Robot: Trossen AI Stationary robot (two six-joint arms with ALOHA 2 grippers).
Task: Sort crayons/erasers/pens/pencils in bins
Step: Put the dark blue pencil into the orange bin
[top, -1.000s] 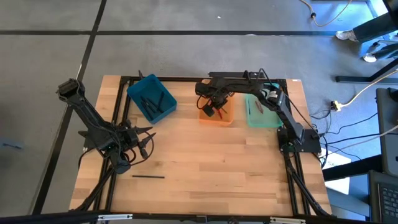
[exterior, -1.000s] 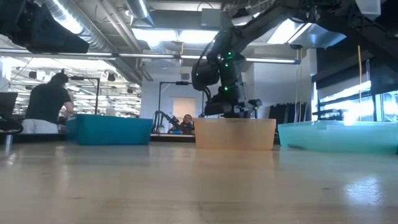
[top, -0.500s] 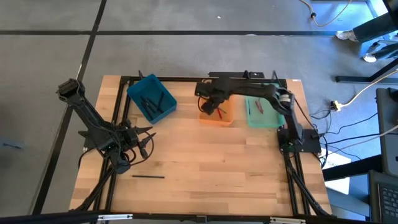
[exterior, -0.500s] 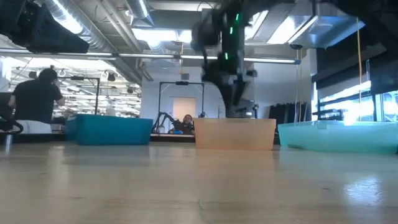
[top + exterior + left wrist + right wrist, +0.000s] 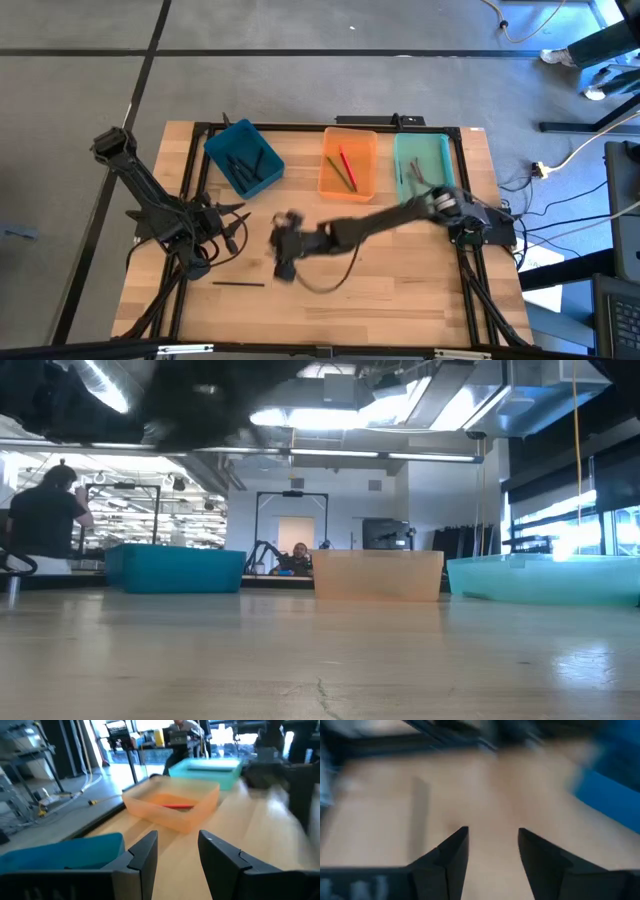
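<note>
The right gripper [image 5: 284, 250] is stretched well above the middle of the table toward its left side, fingers parted with nothing between them in its wrist view, and close by lies a black stick [image 5: 238, 283] alone on the bare wood near the front-left — the only loose item visible, so the step in hand looks like a reach to fetch it. The next move calls for lining the open fingers across the thin stick, lowering right to the wood and closing on its middle; being so slim and flat on the surface, it could slip or roll. By colour it probably belongs in the teal bin [image 5: 244, 158] at the back-left, which holds dark sticks; the orange bin [image 5: 349, 164] at back-centre holds a red one and an olive-green one and the mint bin [image 5: 421, 167] at the back-right a few more. The left gripper [image 5: 232, 227] waits near the left edge, fingers apart and empty. The table [image 5: 400, 270] is pale wood planks in a black frame — beyond it a grey floor, cables, and an open workshop where a person [image 5: 42, 525] stands.
</note>
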